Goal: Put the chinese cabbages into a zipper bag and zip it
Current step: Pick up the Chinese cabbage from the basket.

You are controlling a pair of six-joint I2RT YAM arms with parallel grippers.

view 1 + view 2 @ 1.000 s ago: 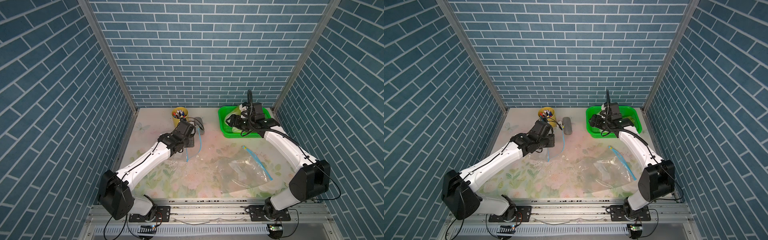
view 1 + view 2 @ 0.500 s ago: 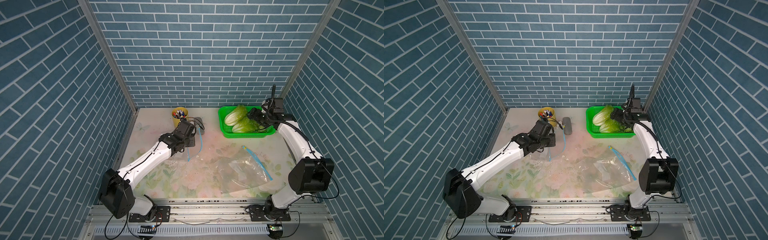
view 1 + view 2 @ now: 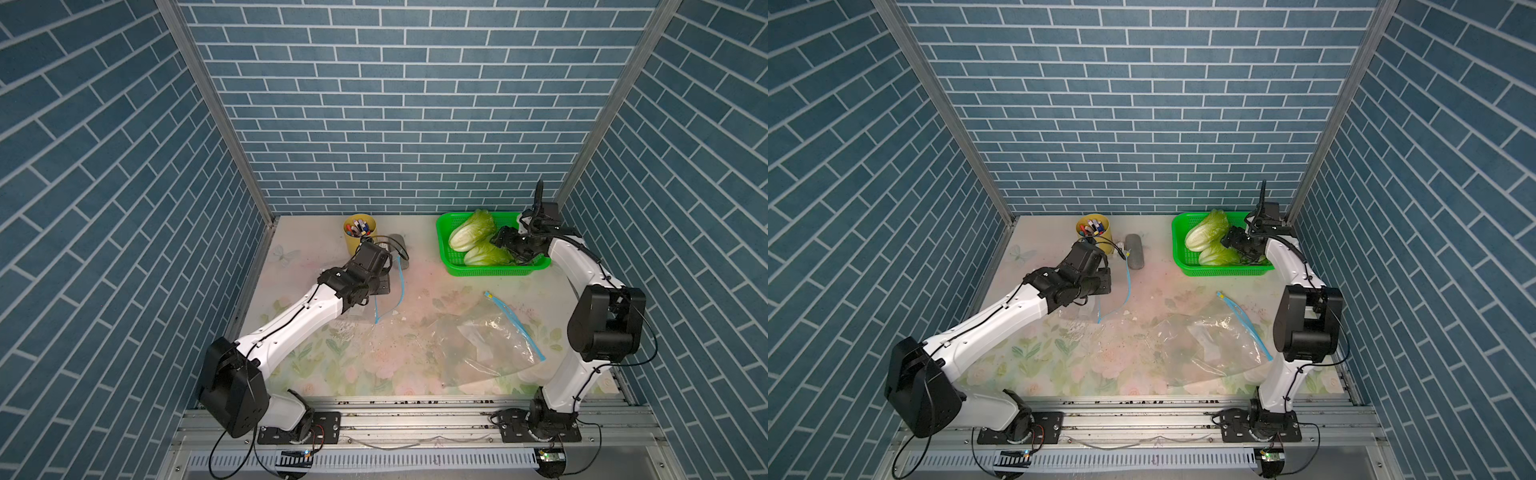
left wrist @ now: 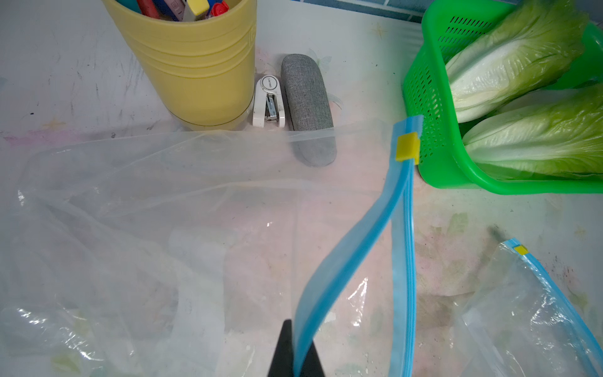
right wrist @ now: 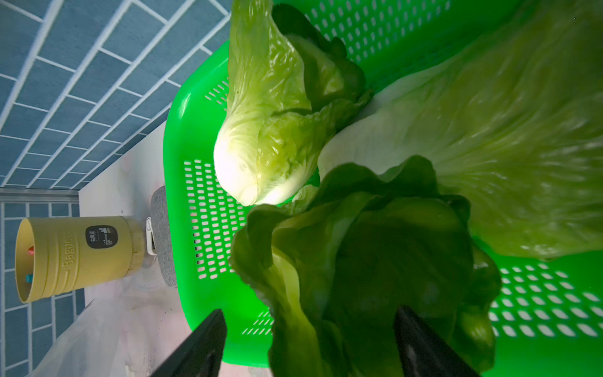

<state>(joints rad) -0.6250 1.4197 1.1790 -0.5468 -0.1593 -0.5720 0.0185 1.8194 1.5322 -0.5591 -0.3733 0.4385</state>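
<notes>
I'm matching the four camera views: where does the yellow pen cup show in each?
In both top views: yellow pen cup at the back wall, level with the green basket.
Left wrist: cup beside the white stapler and grey case.
Right wrist: cup beyond the grey case, outside the basket.
Shared landmark: the green basket.

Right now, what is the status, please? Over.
Left gripper shut on zipper bag rim, mouth open. Right gripper jaws open astride one cabbage; all three in basket. Spare bag flat nearby.

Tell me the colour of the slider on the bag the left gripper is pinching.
Yellow slider on a blue zipper strip; clearest in the left wrist view.
</notes>
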